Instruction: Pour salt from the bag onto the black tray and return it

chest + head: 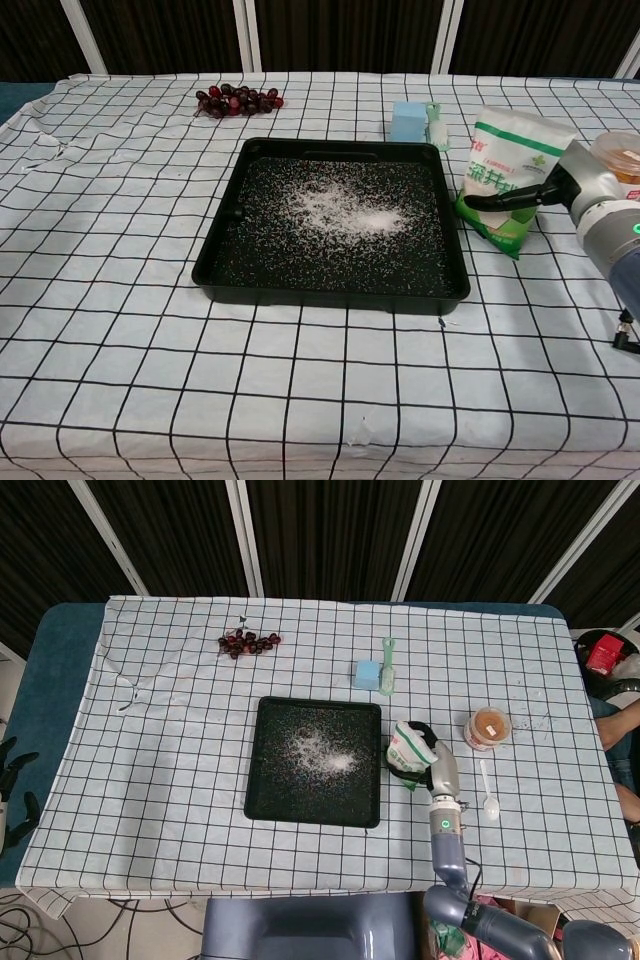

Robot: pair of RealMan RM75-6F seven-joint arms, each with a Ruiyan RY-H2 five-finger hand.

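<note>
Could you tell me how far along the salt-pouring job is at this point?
The pour looks done: white salt lies scattered across the black tray. In hand: the bag stands upright on the cloth right of the tray, with the right hand wrapped around it. Left: lifting the bag. The left hand hangs off the table, open.
</note>
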